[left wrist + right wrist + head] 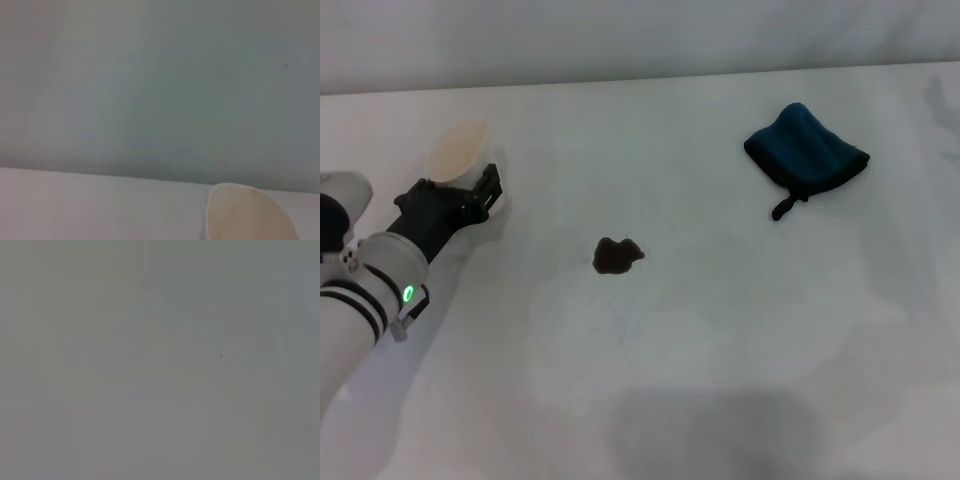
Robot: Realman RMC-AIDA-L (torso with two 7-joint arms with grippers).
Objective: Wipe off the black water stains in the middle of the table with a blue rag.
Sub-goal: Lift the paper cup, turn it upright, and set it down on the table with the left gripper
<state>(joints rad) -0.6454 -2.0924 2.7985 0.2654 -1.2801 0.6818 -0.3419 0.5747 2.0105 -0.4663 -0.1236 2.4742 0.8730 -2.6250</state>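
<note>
The blue rag [807, 152] lies untouched, well right of the black water stains [617, 255] at mid surface [720, 330]. The left tool [470, 195] is at a white cup [457, 150], whether gripping it or not can't be told; the right tool is unseen. The rag should be gripped by its bulk.

White left arm [365, 290], black-banded, green-lit.

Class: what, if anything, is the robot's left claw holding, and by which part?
The left claw is at the white cup, near its side; whether it actually grips it cannot be told.
</note>
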